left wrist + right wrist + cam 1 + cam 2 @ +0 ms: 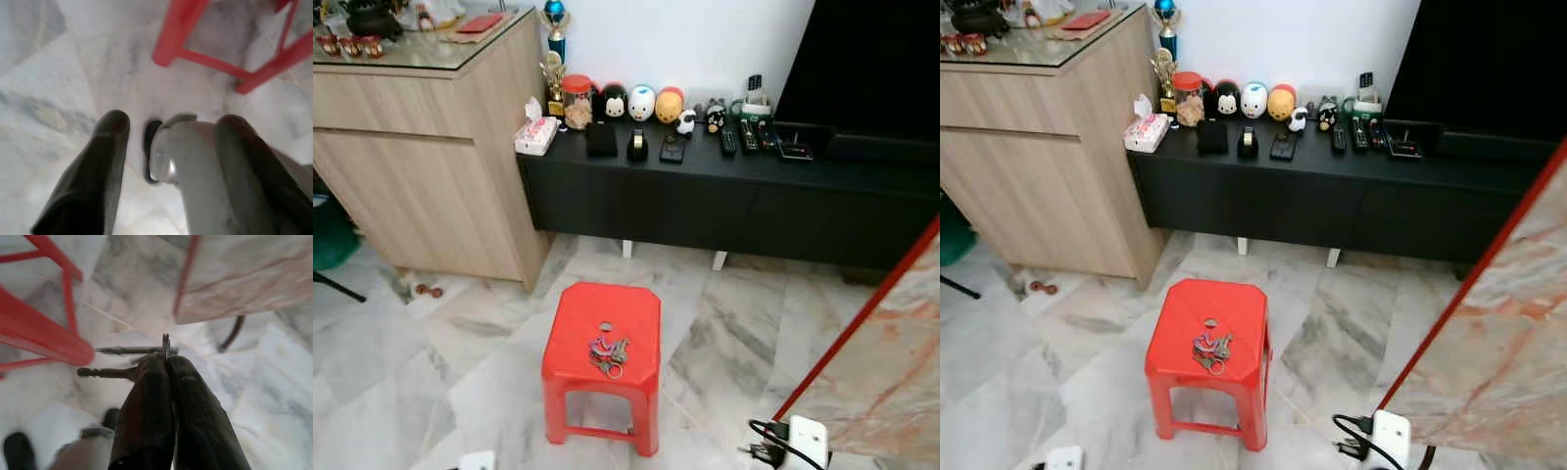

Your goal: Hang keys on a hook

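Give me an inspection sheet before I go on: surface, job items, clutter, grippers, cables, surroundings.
Surface: red plastic stool on the marble floor, upright.
Job's things: bunch of keys lying on the stool top, ungrasped; hook: nothing seen.
Clutter: black TV console carries a tissue pack, jar, round figurines and remote controls.
Grippers: left gripper open above the floor near the stool legs; right gripper shut, low beside the stool.
Cables: black cable on the white housing of the right gripper.
Surroundings: wooden cabinet, red-edged marble-patterned panel.
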Robot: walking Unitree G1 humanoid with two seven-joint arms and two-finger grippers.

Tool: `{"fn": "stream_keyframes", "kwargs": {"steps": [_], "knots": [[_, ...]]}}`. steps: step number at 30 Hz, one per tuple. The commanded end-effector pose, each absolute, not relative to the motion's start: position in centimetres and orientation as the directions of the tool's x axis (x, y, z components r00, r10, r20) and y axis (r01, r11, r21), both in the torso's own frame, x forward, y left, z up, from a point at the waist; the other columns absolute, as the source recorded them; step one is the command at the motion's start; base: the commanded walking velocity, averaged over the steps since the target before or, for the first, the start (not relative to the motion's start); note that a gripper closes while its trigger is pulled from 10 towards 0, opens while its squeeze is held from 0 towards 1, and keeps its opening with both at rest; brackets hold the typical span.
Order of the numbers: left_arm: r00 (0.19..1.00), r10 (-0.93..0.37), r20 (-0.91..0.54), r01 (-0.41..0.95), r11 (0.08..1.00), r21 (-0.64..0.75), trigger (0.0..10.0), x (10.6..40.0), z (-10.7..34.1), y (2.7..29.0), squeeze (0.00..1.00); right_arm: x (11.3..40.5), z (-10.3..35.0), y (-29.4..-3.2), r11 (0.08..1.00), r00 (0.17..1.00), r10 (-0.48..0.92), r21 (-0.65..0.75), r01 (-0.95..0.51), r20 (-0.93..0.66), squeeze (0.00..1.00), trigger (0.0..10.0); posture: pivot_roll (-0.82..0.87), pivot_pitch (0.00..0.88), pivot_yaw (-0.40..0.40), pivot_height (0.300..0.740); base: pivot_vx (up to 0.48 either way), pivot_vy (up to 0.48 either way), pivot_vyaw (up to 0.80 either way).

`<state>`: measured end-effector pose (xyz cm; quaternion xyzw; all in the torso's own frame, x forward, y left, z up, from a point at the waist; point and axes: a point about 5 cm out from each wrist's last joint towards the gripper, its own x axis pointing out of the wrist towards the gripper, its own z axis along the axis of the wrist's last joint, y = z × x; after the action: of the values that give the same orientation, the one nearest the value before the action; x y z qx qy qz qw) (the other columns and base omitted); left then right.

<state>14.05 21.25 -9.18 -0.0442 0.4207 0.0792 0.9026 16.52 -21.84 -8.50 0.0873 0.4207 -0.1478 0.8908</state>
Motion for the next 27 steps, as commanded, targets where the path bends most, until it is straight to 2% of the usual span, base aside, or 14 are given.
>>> {"fn": "stream_keyframes", "kwargs": {"steps": [1, 11, 21, 27], "knots": [[0.608, 0.113, -0.786, -0.183, 0.983, 0.0, 10.0, 13.1, -9.5, 21.4, 0.0, 17.4, -8.2, -21.5, 0.941, 0.627, -0.181, 0.052, 0.335, -0.758, 0.0, 10.0, 0.12, 0.1, -0.086, 0.74, 0.0, -0.334, 0.0], [0.615, 0.124, -0.779, -0.187, 0.982, 0.009, 10.0, 13.5, -9.3, 22.0, 0.0, 18.7, -7.7, -20.8, 0.948, 0.657, -0.159, 0.073, 0.311, -0.737, 0.0, 10.0, 0.12, 0.078, -0.087, 0.74, 0.0, -0.338, 0.0], [0.634, 0.118, -0.764, -0.177, 0.984, 0.006, 10.0, 14.9, -8.8, 21.9, 0.0, 20.5, -6.7, -20.7, 0.918, 0.691, -0.194, 0.12, 0.378, -0.696, 0.0, 10.0, 0.1, 0.055, -0.068, 0.74, 0.0, -0.338, 0.0], [0.632, 0.124, -0.765, -0.181, 0.983, 0.009, 10.0, 15.1, -8.7, 22.2, 0.0, 21.6, -5.9, -20.7, 0.903, 0.733, -0.21, 0.159, 0.399, -0.647, 0.0, 10.0, 0.1, 0.061, -0.06, 0.74, 0.0, -0.043, 0.0]]}}
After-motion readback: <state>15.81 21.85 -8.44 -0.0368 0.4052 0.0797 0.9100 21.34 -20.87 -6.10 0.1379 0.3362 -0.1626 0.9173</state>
